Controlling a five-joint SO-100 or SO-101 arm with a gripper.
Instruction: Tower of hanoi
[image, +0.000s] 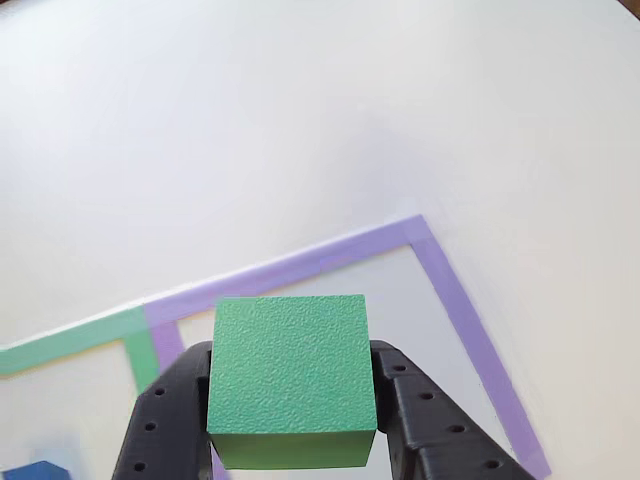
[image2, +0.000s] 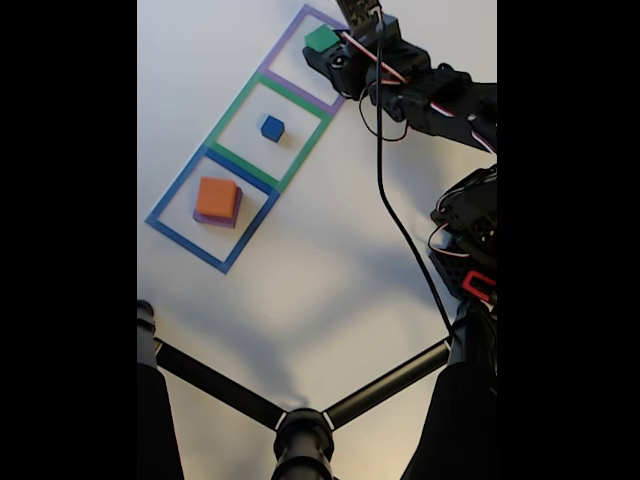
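Note:
My gripper (image: 290, 400) is shut on a green cube (image: 291, 378), with one black finger on each side of it. In the fixed view the green cube (image2: 322, 39) is held by the gripper (image2: 325, 45) over the purple-taped square (image2: 290, 45) at the top of a row of three. A small blue cube (image2: 272, 127) sits in the green-taped middle square (image2: 232, 105). An orange block (image2: 217, 197) lies stacked on a purple block (image2: 222, 219) inside the blue-taped square (image2: 180, 190).
The white table (image2: 330, 260) lies open to the right of the squares. A black stand with angled legs (image2: 300, 425) rises at the bottom of the fixed view. The arm's body and a black cable (image2: 400, 225) run down the right side.

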